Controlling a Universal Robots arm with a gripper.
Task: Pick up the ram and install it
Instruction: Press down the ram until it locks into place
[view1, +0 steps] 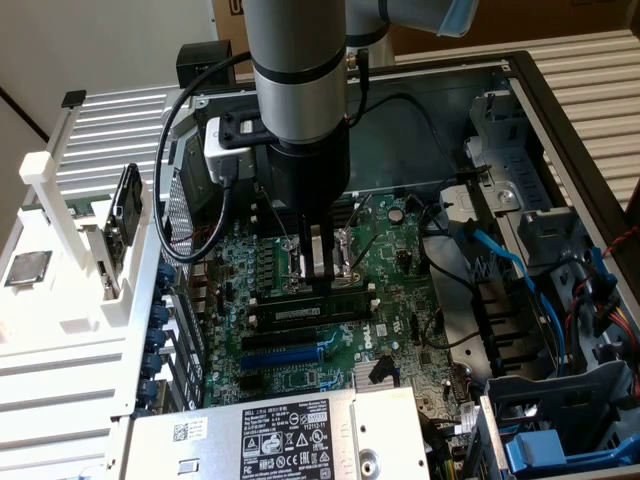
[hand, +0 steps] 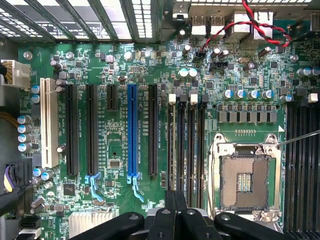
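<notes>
Ram (view1: 318, 307) lies lengthwise in a memory slot on the motherboard (view1: 290, 375), right beneath my claw (view1: 320, 272); my fingers (hand: 176, 212) are pressed together, their tips at the stick's upper edge; beside them sits the open processor socket (hand: 245, 180); the blue expansion slot (hand: 132, 130) lies further off, within the computer case (view1: 560, 130).

Shows as a white slatted table (view1: 100, 115). Bears an open computer case (view1: 527, 90) across its middle. Carries, just beside the case toward the table's edge on the exterior view's left, a white plastic rack (view1: 60, 240).
</notes>
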